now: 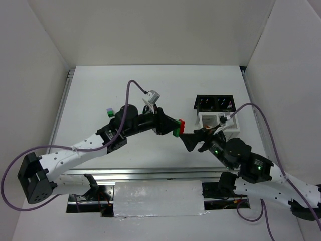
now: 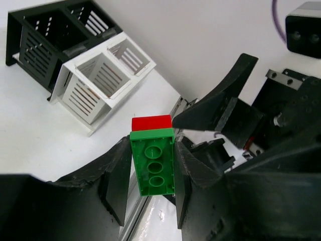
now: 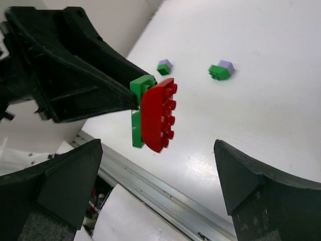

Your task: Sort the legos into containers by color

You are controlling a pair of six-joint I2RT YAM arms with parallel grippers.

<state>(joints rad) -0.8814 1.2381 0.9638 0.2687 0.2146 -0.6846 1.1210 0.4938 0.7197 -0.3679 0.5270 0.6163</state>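
Note:
My left gripper [image 1: 174, 128] is shut on a green brick [image 2: 153, 168] with a red brick [image 2: 151, 122] stacked on it, held in the air over the table's middle. The pair also shows in the right wrist view, red [image 3: 159, 115] in front of green [image 3: 141, 84]. My right gripper [image 3: 158, 150] is open and empty, its jaws wide apart, facing the stacked pair just right of it [image 1: 193, 138]. The black bin [image 1: 215, 103] and the white bin [image 1: 213, 120] stand joined behind the right gripper; both look empty in the left wrist view.
Two small lavender-on-green bricks [image 3: 164, 67] [image 3: 221, 69] lie on the table beyond the held pair; one shows at the left arm's far side [image 1: 110, 112]. A metal rail [image 3: 165, 196] runs along the table's near edge. White walls enclose the table.

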